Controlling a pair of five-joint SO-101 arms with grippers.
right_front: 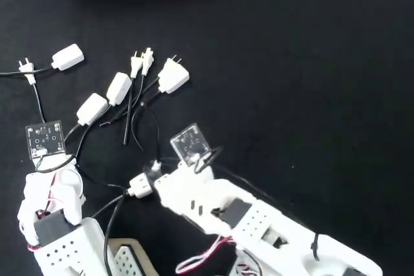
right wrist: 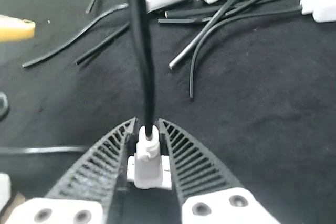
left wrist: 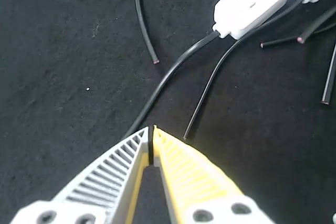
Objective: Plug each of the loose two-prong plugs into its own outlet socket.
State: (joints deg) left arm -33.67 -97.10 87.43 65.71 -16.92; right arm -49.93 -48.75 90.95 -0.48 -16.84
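Black table [right_front: 291, 63], black cords [left wrist: 173, 72], white outlet sockets [left wrist: 252, 3], white plug [right wrist: 148, 161], right gripper [right wrist: 147, 121] with black ribbed fingers [right wrist: 100, 171], left gripper [left wrist: 151, 129] with one pale-grey ribbed finger and one yellow, arms [right_front: 259, 224] white.

The cloth [right_front: 310, 63] under me is black, matt and faintly napped, flecked with lint. The plug [right wrist: 148, 163] in my right gripper [right wrist: 147, 123] is smooth white plastic with a soft sheen. Its cable [right wrist: 139, 51] is black, rubbery and slightly glossy. My fingers [right wrist: 100, 166] are ribbed matt plastic. Beyond the plug, the outlet socket [left wrist: 252, 1] is glossy white plastic, and a loose plug [right_front: 173, 77] has bare metal prongs.
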